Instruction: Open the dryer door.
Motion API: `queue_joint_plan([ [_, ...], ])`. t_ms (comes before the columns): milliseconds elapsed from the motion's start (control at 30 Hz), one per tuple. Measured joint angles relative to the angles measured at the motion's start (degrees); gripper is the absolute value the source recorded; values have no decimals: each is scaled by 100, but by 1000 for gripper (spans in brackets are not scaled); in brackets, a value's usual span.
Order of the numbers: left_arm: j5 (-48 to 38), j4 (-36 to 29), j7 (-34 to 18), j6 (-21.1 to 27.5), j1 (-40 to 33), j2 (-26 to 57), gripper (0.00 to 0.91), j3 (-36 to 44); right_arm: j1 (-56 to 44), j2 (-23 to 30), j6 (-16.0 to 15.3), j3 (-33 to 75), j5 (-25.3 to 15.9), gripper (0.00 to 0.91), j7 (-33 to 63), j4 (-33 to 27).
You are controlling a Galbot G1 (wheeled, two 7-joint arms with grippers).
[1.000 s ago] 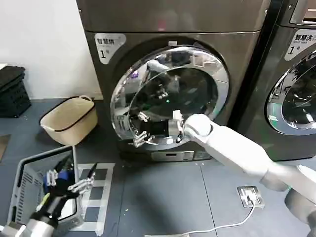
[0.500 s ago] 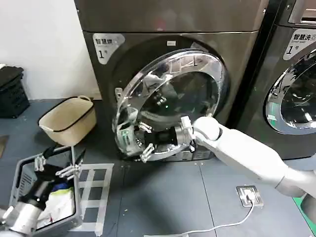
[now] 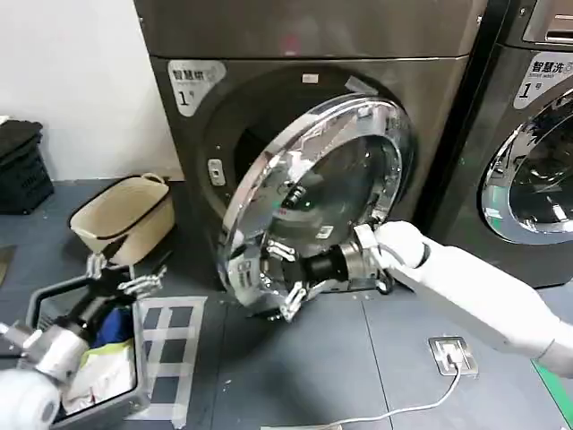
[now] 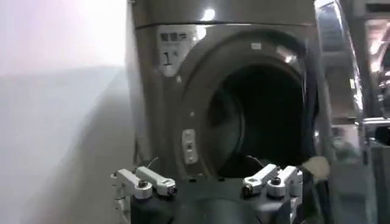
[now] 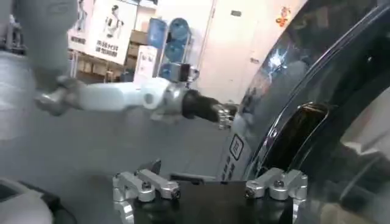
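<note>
1. The dryer point(image 3: 358, 54): bronze-grey front-loader, standing on the dark floor point(image 3: 295, 367) against the white wall point(image 3: 72, 81). Silver label marked "1" at the upper left of its front panel. The drum opening point(image 3: 246, 143) is uncovered and dark inside; the left wrist view looks straight into it point(image 4: 268, 122).
2. A darker machine point(image 3: 528, 134) stands just beside the dryer on its right side, its own chrome-rimmed door flat against its front.
3. The dryer door point(image 3: 322, 188): swung partway out from the dryer's front, hinged on the right side, free edge toward the left and well off the opening. Wide chrome rim, dark glass in the middle. In the left wrist view the door shows edge-on point(image 4: 332, 73) beside the opening.
4. Right arm: white, reaching in from the right across the floor to the lower part of the door. The right gripper point(image 3: 285, 282) sits at the door's lower left rim, fingers spread apart, nothing clamped between them. Whether a finger touches the rim, cannot tell. Its wrist view shows the spread fingers point(image 5: 146, 185) close to the chrome rim.
5. Left arm: low at the left, over a grey crate point(image 3: 36, 313) holding cloth. The left gripper point(image 3: 121, 278) has its fingers apart and empty.
6. Beige basket point(image 3: 125, 215) on the floor left of the dryer, near the wall.
7. Floor socket plate point(image 3: 454, 354) with a white cable, in front of the dryer's right corner.
</note>
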Motion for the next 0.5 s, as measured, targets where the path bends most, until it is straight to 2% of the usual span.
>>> queue_joint_plan([
  [333,-694,651,809,-171,-1087,763,907,711,-610,-650,3,543,-1,907,-95,583],
  [500,-681,1010,1294,-288,-1611,1095,907,1124,-1058,-935,16,968,-7,907,-121,797],
])
